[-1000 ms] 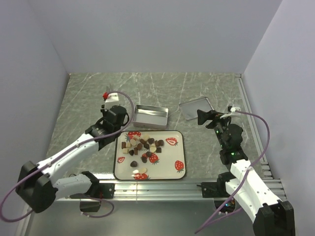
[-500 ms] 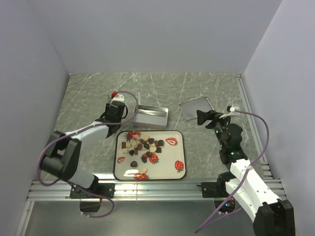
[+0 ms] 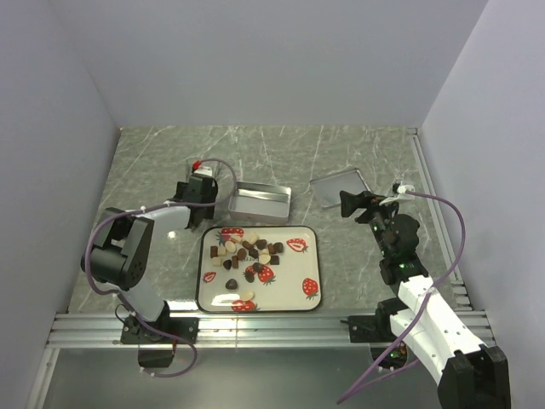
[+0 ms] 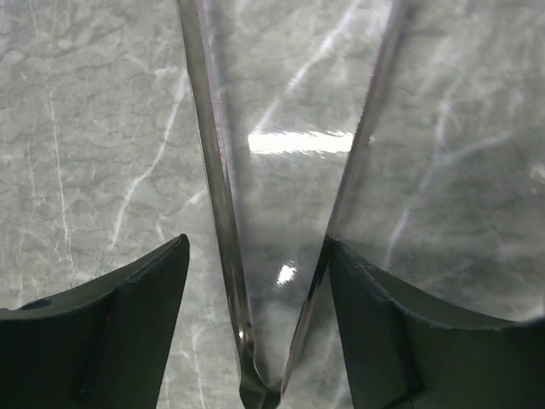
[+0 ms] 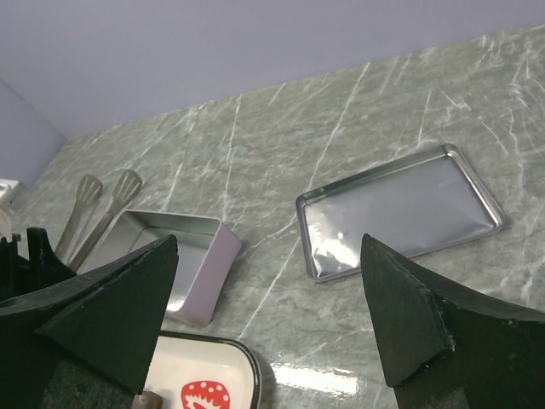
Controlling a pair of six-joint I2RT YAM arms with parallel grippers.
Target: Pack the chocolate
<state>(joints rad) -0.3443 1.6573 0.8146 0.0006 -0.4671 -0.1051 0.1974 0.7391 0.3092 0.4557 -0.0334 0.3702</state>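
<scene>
On the strawberry-print tray [image 3: 294,271], mid-table [image 3: 153,153]: all the visible chocolate [image 3: 247,250], in dark, light-brown and cream pieces. Most are bunched in the tray's far-left half, with two strays nearer the front rim. Just past the tray's far edge sits the tin box [image 3: 260,203]. Its lid [image 3: 338,187] lies flat further right, apart from it. Down at the table left of the box, the left gripper [image 4: 255,247] has its jaws spread, with metal tongs [image 4: 217,213] lying between them on the marble, hinge end toward the palm and arms fanning away. In the wrist view the left-hand finger [image 4: 119,332] is clear of the tongs. The other finger's edge lines up with a tongs arm, and I can't tell if they touch. Not clamped either way. Over the table near the lid, the right gripper [image 5: 270,247] hovers with jaws fully wide and nothing between them.
</scene>
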